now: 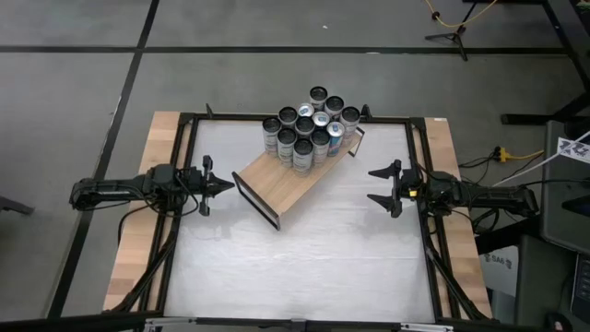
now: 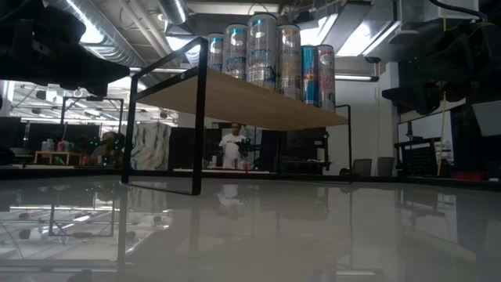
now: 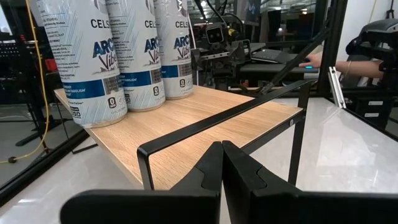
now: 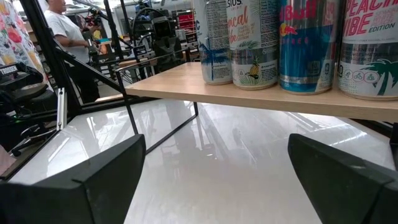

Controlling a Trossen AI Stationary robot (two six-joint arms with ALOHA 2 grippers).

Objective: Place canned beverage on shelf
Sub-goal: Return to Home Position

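The shelf (image 1: 290,175), a light-brown board on thin black frame ends, stands slantwise on the white table's far middle. Several beverage cans (image 1: 309,129) stand upright in a cluster on its far end; in the low view the cans (image 2: 270,51) rise above the board (image 2: 235,98). My left gripper (image 1: 229,186) is shut at the table's left edge, pointing level at the shelf's near end (image 3: 186,124), touching nothing. My right gripper (image 1: 376,186) stands open at the right edge, level, with nothing between its fingers; its view shows the cans (image 4: 280,37) on the board.
The bare white tabletop (image 1: 304,267) spreads from the shelf to the near edge. A black frame (image 1: 184,120) runs around the table. Beyond the table a person (image 2: 232,145) stands in the room, and a hand (image 3: 314,60) shows past the right side.
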